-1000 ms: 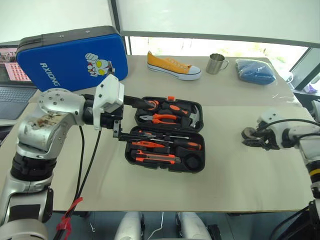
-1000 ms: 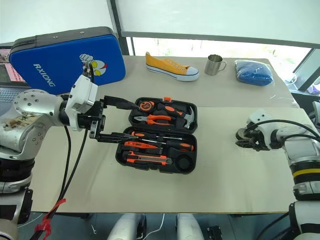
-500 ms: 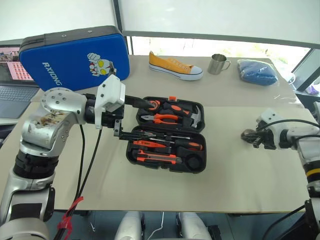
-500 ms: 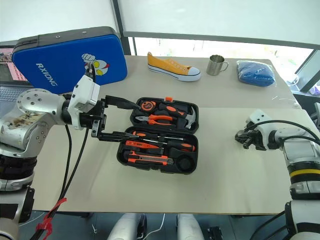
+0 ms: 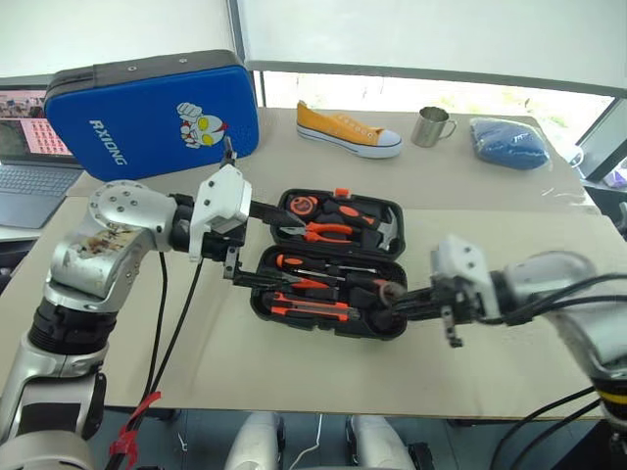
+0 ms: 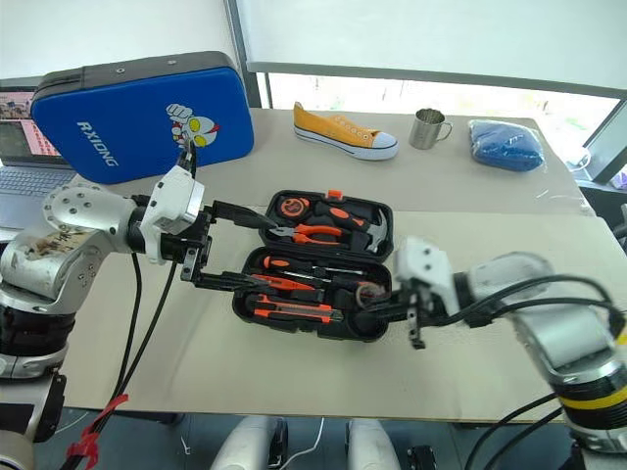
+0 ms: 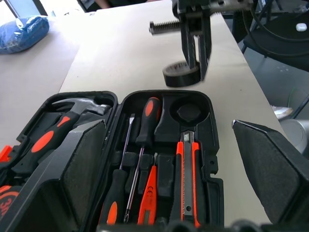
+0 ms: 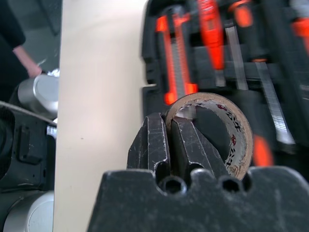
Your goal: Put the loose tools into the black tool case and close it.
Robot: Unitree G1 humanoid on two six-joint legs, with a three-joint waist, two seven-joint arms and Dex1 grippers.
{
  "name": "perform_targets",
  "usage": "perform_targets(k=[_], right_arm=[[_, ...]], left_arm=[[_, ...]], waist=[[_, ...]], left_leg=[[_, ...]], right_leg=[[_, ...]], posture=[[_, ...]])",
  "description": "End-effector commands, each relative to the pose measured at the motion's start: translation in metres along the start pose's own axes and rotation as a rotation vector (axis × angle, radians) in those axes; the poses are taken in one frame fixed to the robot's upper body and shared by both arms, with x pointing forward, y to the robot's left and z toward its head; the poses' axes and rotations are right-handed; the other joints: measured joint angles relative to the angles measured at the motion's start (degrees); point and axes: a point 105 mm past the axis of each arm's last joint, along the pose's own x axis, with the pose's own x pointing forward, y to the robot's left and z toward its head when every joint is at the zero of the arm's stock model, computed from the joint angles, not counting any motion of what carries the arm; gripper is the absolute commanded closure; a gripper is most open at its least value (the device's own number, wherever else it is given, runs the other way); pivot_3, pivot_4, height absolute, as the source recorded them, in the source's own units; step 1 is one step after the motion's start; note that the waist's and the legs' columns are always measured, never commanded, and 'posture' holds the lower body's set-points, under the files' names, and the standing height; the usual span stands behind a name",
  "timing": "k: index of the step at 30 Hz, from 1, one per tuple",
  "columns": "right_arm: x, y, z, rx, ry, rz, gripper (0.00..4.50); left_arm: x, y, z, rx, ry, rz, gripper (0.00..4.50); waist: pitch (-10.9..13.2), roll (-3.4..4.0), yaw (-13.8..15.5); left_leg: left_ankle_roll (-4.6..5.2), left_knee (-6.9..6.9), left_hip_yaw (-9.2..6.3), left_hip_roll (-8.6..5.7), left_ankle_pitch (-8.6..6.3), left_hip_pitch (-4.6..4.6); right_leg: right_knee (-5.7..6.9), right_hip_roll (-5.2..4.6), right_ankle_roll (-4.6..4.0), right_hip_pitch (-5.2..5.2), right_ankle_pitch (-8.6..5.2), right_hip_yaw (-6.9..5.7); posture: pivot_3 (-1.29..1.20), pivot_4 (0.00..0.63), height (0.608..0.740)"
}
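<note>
Tape roll (image 8: 231, 126): gripped through its wall by the right gripper (image 6: 377, 305), whose fingers are pinching tight on the rim; it is hanging at the case's near right corner, just by the round recess (image 7: 190, 112).

Case (image 5: 333, 262): black, lying open mid-table on the tan table (image 5: 490, 235). Near half is holding two screwdrivers (image 7: 145, 126), a tester pen (image 7: 148, 193) and a knife (image 7: 187, 181), all seated in recesses; the round recess is lying unfilled. Far half is holding pliers (image 5: 328, 232), a hammer (image 5: 384, 227) and a tape measure (image 5: 298, 207). An orange latch (image 5: 341, 193) is sitting on the far edge.

Left gripper (image 5: 257, 245): fingers spread wide, holding nothing, one finger reaching over the far half's left end, the other over the near half's left end. It is crowding the case's left side.

Surroundings, well apart from the case: blue case (image 5: 147, 113) standing at the far left; laptop (image 5: 29, 162) beside it; yellow shoe (image 5: 348, 129), metal mug (image 5: 431, 125) and blue cloth bundle (image 5: 507, 140) lining the far edge.

A person's hand (image 8: 30, 67) is showing beyond the table edge in the right wrist view.
</note>
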Motion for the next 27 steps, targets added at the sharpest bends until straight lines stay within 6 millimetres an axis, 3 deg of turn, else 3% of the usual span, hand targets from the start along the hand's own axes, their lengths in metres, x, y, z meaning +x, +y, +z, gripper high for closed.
perform_targets(k=[1, 6, 8, 9, 12, 20, 25, 27], right_arm=[[0.009, 0.001, -0.009, -0.054, 0.048, -0.03, 4.44], [0.023, -0.005, -0.026, -0.056, 0.113, -0.091, 4.44], [0.024, -0.003, -0.023, -0.041, 0.09, -0.091, 4.44], [0.023, 0.0, -0.021, -0.039, 0.086, -0.08, 3.71], [0.018, 0.006, -0.015, -0.052, 0.078, -0.056, 2.89], [-0.009, 0.0, 0.031, -0.009, -0.092, -0.079, 0.05], [-0.035, -0.024, 0.035, 0.101, -0.183, -0.238, 0.05], [-0.048, -0.038, 0.026, 0.18, -0.204, -0.342, 0.59]], left_arm=[[-0.002, -0.002, 0.007, 0.054, 0.011, -0.003, 0.0], [-0.002, -0.004, 0.007, 0.054, 0.014, -0.01, 0.0], [-0.002, -0.004, 0.007, 0.055, 0.013, -0.01, 0.0], [-0.002, -0.004, 0.007, 0.054, 0.013, -0.01, 0.0], [-0.002, -0.003, 0.007, 0.053, 0.013, -0.01, 0.0], [-0.001, -0.002, 0.004, 0.049, 0.018, -0.012, 0.0], [-0.008, 0.006, -0.011, 0.001, 0.063, 0.054, 0.0], [-0.02, 0.013, -0.031, -0.033, 0.122, 0.138, 0.0]], waist=[[0.0, 0.0, 0.0], [0.0, 0.0, -0.3], [0.0, -0.01, -0.3], [0.0, -0.02, -0.3], [0.0, -0.02, -0.2], [0.0, -0.03, -0.3], [0.0, -0.03, -0.2], [0.0, -0.03, -0.3]], left_leg=[[0.0, 0.0, 0.0, -0.02, 0.0, -0.01], [0.0, 0.0, -0.03, -0.03, 0.0, -0.02], [0.0, 0.0, -0.03, -0.04, 0.0, -0.03], [0.0, 0.0, -0.04, -0.03, 0.0, -0.01], [0.0, 0.0, -0.05, -0.03, 0.0, -0.01], [0.01, 0.0, -0.11, -0.04, 0.0, -0.04], [0.01, -0.01, -0.13, -0.04, 0.0, -0.03], [0.01, -0.01, -0.13, -0.07, 0.0, -0.03]], right_leg=[[0.0, -0.01, 0.0, 0.0, 0.0, 0.0], [0.0, -0.01, 0.01, -0.02, -0.01, 0.0], [0.0, -0.01, 0.01, -0.02, -0.01, 0.0], [0.0, 0.0, 0.01, 0.0, -0.01, 0.0], [0.0, 0.0, 0.01, 0.0, -0.01, -0.01], [0.0, -0.01, 0.01, 0.0, -0.01, -0.03], [0.0, 0.0, 0.01, 0.01, -0.01, -0.04], [-0.01, -0.03, 0.01, 0.01, -0.01, -0.04]], posture=[[0.0, 0.15, 0.74], [0.0, 0.15, 0.74], [0.0, 0.15, 0.74], [0.0, 0.15, 0.74], [0.0, 0.15, 0.74], [0.0, 0.15, 0.74], [0.0, 0.15, 0.74], [0.0, 0.15, 0.74]])
